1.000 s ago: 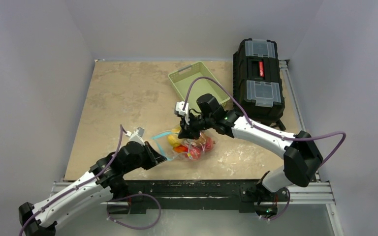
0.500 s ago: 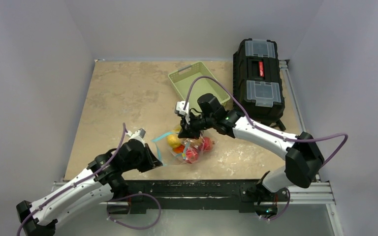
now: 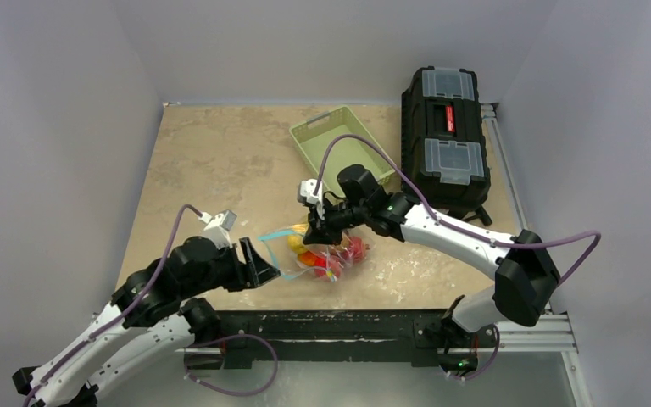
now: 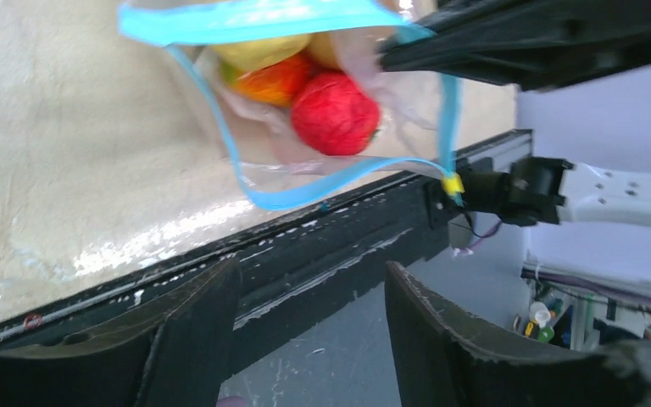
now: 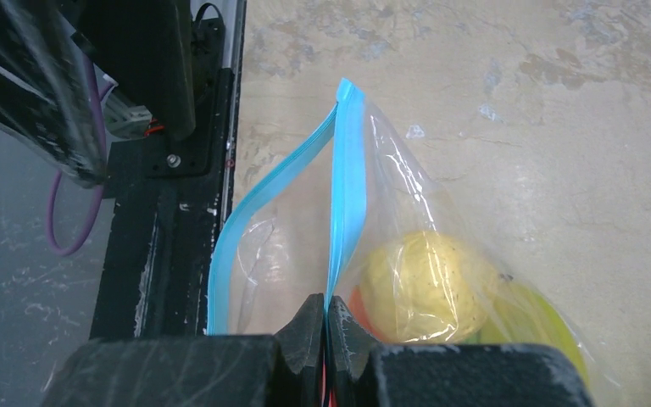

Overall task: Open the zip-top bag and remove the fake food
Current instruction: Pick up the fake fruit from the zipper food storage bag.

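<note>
At the near edge of the table (image 3: 203,170), between the two arms, the zip-top bag (image 3: 326,257) lies with its teal zip strip parted into an open loop, so the opening step reads as done or very nearly so. The right gripper (image 5: 326,315) is pinched together on one lip of the strip and holds that side up. The left gripper (image 4: 309,284) stands with jaws apart and nothing between them, just short of the opposite lip and not touching the bag. The fake food (image 4: 333,113), a red piece, an orange one and yellow ones seen through the plastic, sits wholly inside the bag; none lies on the table. Outstanding: removal of every piece. Judgement: the task is roughly at its midpoint, with the mouth open and the contents not yet drawn out.
</note>
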You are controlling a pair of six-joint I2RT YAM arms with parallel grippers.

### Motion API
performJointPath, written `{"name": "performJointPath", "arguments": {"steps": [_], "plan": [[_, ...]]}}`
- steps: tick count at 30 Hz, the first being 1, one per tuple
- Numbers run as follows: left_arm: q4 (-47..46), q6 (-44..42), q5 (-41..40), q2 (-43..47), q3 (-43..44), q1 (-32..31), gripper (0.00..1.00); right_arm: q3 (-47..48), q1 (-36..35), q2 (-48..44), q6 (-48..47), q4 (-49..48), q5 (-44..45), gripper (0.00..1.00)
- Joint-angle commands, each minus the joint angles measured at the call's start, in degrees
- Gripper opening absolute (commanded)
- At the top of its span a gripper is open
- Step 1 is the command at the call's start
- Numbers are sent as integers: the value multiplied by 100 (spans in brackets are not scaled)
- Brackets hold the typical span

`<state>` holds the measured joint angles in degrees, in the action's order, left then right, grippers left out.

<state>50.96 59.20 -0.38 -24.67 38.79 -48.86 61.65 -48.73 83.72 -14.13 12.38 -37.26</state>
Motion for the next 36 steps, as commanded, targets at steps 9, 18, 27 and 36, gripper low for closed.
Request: {"name": "performJointPath", "arguments": {"steps": [9, 18, 27, 36], "plan": [[-2719, -1749, 669, -125, -156, 17, 74, 157, -40, 1, -92, -37, -184, 0], [-3753, -2189, 303, 123, -923, 7, 85, 161, 46, -22, -219, 29, -256, 0], [-4139, -1735, -30, 1058, -1762, 20, 100, 146, 153, -6, -223, 38, -308, 0], [-4203, -1947, 464, 511, -1558, 23, 99, 146, 153, 30, -230, 40, -300, 0]]}}
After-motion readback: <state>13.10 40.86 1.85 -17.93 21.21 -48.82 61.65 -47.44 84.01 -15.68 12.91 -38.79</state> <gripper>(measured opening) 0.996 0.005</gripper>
